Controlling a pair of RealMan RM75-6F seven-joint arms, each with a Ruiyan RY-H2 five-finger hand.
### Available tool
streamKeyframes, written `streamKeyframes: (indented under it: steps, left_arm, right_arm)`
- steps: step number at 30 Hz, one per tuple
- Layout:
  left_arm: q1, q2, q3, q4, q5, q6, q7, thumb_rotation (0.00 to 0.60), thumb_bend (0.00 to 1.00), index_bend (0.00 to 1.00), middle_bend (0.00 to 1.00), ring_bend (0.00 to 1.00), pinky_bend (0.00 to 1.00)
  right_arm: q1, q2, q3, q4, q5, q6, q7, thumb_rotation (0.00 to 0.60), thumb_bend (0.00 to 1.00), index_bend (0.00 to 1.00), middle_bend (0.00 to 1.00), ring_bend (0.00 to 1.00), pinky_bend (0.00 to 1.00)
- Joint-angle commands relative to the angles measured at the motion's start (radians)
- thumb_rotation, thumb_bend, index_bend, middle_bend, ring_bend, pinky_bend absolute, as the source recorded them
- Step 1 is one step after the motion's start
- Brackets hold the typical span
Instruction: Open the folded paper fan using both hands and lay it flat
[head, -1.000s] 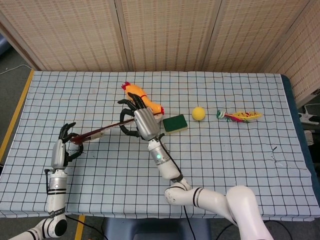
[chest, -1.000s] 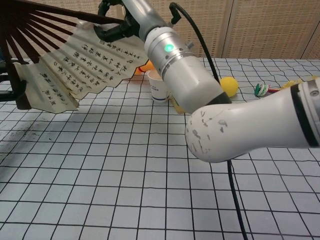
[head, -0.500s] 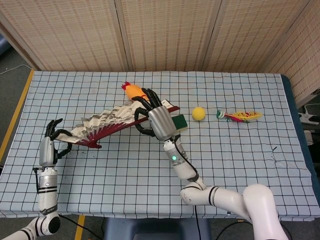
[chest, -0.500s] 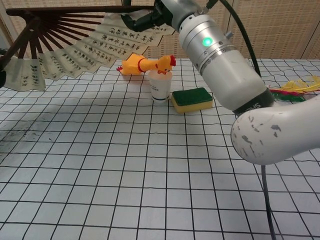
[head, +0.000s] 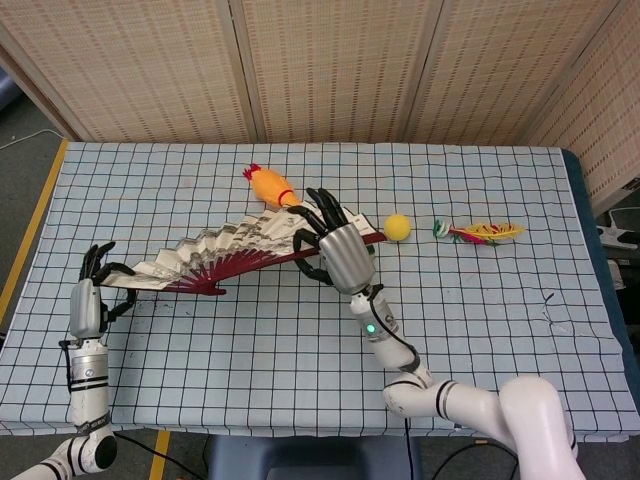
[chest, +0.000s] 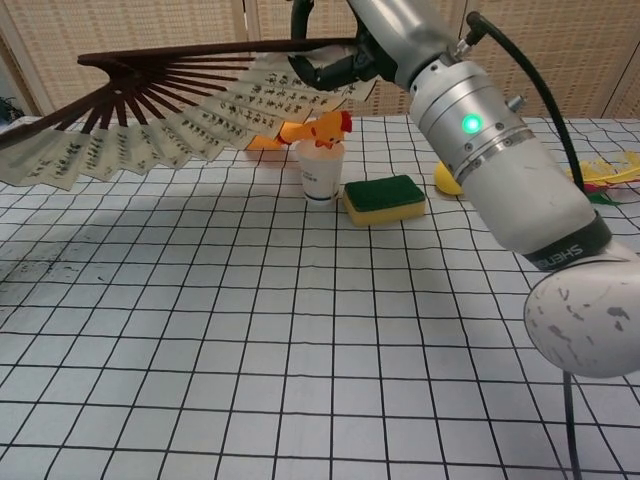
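Note:
The paper fan (head: 215, 255) is held in the air over the table's left half, partly spread, with dark red ribs and cream paper bearing black calligraphy (chest: 200, 110). My right hand (head: 340, 255) grips its right outer rib, fingers wrapped round it, and shows at the top of the chest view (chest: 345, 60). My left hand (head: 90, 298) holds the fan's left end near the table's left edge, fingers curled round it. The chest view does not show the left hand.
Under and behind the fan are a yellow rubber chicken (chest: 300, 130), a white cup (chest: 320, 172) and a green sponge (chest: 385, 197). A yellow ball (head: 398, 227) and a feathered shuttlecock (head: 480, 232) lie to the right on the checked cloth (head: 300, 360).
The fan has tilted from nearly on edge to a flatter position. My right hand carried its rib to the right; my left hand drew the other end to the left.

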Motion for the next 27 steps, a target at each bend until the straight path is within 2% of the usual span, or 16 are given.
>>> streamKeyframes:
  steps: [1, 10, 14, 18, 22, 25, 27]
  left_arm:
    - [0.002, -0.011, -0.003, 0.03, -0.006, 0.003, -0.003, 0.6, 0.52, 0.47, 0.12, 0.0, 0.11]
    - [0.004, -0.034, 0.007, 0.102, -0.009, -0.014, -0.02, 0.6, 0.52, 0.45, 0.12, 0.0, 0.1]
    - [0.012, -0.032, 0.021, 0.114, 0.005, -0.009, -0.032, 0.6, 0.52, 0.38, 0.11, 0.0, 0.1]
    - [0.026, -0.014, 0.063, 0.104, 0.038, -0.019, -0.042, 0.6, 0.51, 0.2, 0.06, 0.0, 0.11]
    - [0.041, -0.02, 0.109, 0.133, 0.072, -0.013, -0.021, 0.6, 0.5, 0.1, 0.04, 0.0, 0.11]
    - [0.049, -0.036, 0.143, 0.176, 0.087, -0.032, -0.005, 0.6, 0.51, 0.03, 0.02, 0.0, 0.11]
    - [0.054, -0.047, 0.167, 0.205, 0.098, -0.048, 0.006, 0.6, 0.5, 0.01, 0.01, 0.0, 0.1]
  right_arm:
    - [-0.014, 0.008, -0.01, 0.003, -0.014, 0.016, -0.002, 0.6, 0.79, 0.83, 0.23, 0.0, 0.07]
    - [-0.056, 0.02, -0.064, 0.025, -0.06, 0.042, -0.034, 0.6, 0.79, 0.79, 0.23, 0.0, 0.07]
    - [-0.072, 0.028, -0.09, 0.02, -0.083, 0.047, -0.051, 0.6, 0.79, 0.73, 0.23, 0.0, 0.07]
    - [-0.085, 0.046, -0.12, -0.005, -0.103, 0.033, -0.084, 0.6, 0.79, 0.62, 0.23, 0.0, 0.07]
    - [-0.103, 0.071, -0.159, -0.039, -0.132, 0.024, -0.152, 0.6, 0.78, 0.44, 0.21, 0.0, 0.07]
    - [-0.118, 0.089, -0.183, -0.072, -0.148, 0.017, -0.208, 0.6, 0.71, 0.27, 0.17, 0.0, 0.07]
    - [-0.13, 0.102, -0.197, -0.098, -0.151, 0.007, -0.242, 0.6, 0.67, 0.22, 0.15, 0.0, 0.07]
